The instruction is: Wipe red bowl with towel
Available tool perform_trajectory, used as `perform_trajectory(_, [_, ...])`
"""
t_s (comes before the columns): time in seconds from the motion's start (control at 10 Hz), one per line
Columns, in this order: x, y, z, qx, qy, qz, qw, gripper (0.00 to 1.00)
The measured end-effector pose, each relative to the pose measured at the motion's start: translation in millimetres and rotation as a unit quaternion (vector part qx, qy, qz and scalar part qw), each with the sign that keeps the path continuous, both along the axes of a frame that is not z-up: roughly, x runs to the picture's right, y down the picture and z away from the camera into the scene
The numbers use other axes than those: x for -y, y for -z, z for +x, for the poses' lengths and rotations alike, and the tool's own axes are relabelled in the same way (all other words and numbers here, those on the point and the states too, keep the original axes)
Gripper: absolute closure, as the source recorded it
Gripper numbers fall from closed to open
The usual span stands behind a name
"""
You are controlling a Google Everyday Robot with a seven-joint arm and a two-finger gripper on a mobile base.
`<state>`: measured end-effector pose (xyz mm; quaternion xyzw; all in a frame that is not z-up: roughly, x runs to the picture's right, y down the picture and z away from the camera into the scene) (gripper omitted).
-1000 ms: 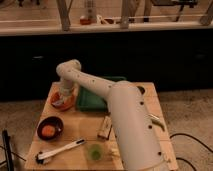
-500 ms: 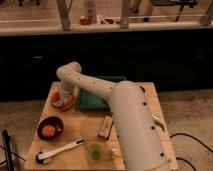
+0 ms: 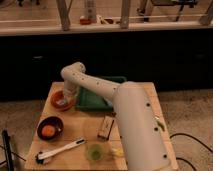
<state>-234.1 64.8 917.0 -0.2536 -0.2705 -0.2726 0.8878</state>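
Observation:
The red bowl [image 3: 58,96] sits at the table's far left. A grey-blue towel [image 3: 63,102] lies inside it. My gripper [image 3: 67,96] reaches down from the white arm into the bowl, right over the towel. The arm's end hides most of the bowl's right side and the spot where gripper and towel meet.
A green tray [image 3: 95,103] lies just right of the bowl. A maroon bowl [image 3: 50,128] holding an orange thing sits front left. A white-handled brush [image 3: 61,149], a small green cup [image 3: 94,151] and a brown block [image 3: 105,127] lie toward the wooden table's [image 3: 80,122] front.
The arm has shifted slightly over the red bowl; nothing else on the table has moved.

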Motion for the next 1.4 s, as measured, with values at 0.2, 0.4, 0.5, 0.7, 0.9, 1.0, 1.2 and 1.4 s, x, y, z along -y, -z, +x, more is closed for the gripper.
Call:
perform_trajectory(0.2, [11.0,-7.5,-0.9,0.004,0.000,0.005,1.0000,1.00])
perform_trajectory(0.4, [17.8,-14.5,-14.2,0.016,0.008,0.007,0.9998,1.00])
perform_trajectory(0.5, [19.5,-17.0,-23.5,0.024,0.012,0.006,0.9996,1.00])
perform_trajectory(0.7, [18.8,-17.4,-38.3,0.047,0.025,0.003,0.9986,1.00])
perform_trajectory(0.9, [8.8,-9.3,-58.0,0.071,0.040,-0.002,0.9967,1.00])
perform_trajectory(1.0, [1.6,-3.7,-61.3,0.078,0.044,-0.006,0.9960,1.00])
perform_trajectory(1.2, [-13.0,11.8,-54.1,0.082,0.048,-0.012,0.9954,1.00])
perform_trajectory(1.4, [-15.1,23.1,-34.7,0.072,0.045,-0.012,0.9963,1.00])
